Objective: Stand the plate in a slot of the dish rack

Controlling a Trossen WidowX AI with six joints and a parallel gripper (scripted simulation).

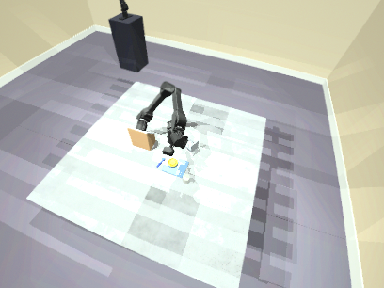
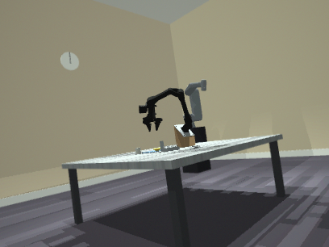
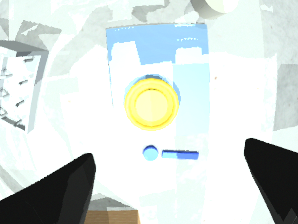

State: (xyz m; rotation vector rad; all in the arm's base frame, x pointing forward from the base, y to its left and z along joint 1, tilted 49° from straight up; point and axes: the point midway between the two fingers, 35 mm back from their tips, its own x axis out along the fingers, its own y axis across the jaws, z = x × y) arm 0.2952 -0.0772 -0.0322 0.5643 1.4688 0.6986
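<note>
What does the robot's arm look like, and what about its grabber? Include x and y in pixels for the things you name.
The arm (image 1: 178, 105) (image 2: 166, 94) is black, with chunky joints between long, slim parts. Its gripper (image 2: 153, 130) (image 3: 170, 155) is black too, with two fingers that narrow toward their tips. I can't make out any markings.
</note>
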